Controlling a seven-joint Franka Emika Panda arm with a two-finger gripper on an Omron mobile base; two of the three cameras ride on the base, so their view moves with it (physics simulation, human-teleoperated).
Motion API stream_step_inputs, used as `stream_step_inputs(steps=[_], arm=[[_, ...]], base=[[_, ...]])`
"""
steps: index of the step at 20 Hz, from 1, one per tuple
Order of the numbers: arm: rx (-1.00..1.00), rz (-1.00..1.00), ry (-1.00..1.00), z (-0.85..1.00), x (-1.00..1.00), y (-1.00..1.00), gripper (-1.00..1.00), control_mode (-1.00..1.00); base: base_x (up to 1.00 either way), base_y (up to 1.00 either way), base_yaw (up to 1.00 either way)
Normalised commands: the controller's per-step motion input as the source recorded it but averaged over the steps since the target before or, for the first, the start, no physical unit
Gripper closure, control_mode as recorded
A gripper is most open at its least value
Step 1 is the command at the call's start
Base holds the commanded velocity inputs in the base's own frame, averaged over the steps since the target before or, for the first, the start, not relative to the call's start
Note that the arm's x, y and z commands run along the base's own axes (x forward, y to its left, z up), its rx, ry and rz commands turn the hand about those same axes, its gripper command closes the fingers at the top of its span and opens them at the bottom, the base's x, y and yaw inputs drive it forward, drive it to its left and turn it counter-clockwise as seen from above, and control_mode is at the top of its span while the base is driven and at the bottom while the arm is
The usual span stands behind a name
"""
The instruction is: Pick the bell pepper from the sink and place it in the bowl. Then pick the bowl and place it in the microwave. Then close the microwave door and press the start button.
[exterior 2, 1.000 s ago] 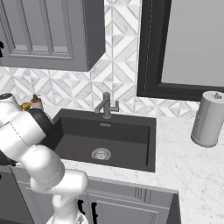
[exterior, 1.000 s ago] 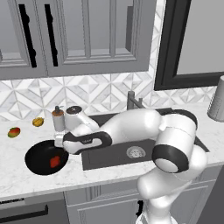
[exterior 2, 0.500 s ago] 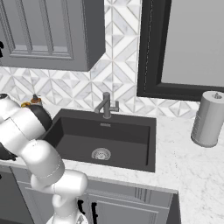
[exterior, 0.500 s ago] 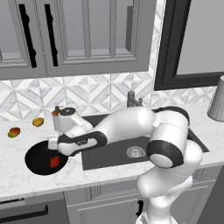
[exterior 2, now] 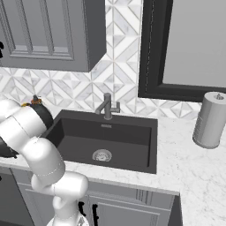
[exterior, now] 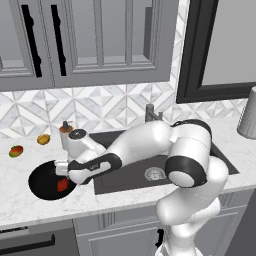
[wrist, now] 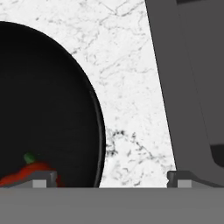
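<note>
Gripper (exterior: 61, 169) lower than before, over bowl (exterior: 42, 180) rim beside bell pepper (exterior: 62, 185).

1 bowl (exterior: 44, 181), 1 bell pepper (exterior: 62, 185), 2 fruits (exterior: 16, 150), 1 sink (exterior 2: 106, 143), 1 paper roll (exterior 2: 210, 120)

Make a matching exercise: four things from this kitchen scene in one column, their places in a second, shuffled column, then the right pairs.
Things:
1. bell pepper
2. bowl
3. paper towel roll
4. faucet

Places:
A. behind the sink, at its back edge
B. on the counter left of the sink
C. inside the bowl
D. on the counter right of the sink

Pairs: 1-C, 2-B, 3-D, 4-A
</note>
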Motion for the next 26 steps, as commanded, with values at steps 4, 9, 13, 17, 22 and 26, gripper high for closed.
stream_step_inputs(steps=[4,9,13,17,22,26], arm=[[0.00,0.00,0.00,-0.08,0.17,0.06,-1.00,-1.00],[0.00,0.00,0.00,0.00,0.19,0.16,-1.00,-1.00],[0.00,0.00,0.01,-0.01,0.12,0.17,-1.00,-1.00],[0.00,0.00,0.00,-0.14,0.00,0.06,-1.00,-1.00],[0.00,0.00,-0.09,-0.34,-0.27,-0.04,1.00,-1.00],[0.06,0.00,-0.18,-0.33,-0.31,-0.23,1.00,-1.00]], base=[[0.00,0.00,0.00],[0.00,0.00,0.00],[0.00,0.00,0.00],[0.00,0.00,0.00],[0.00,0.00,0.00],[0.00,0.00,0.00]])
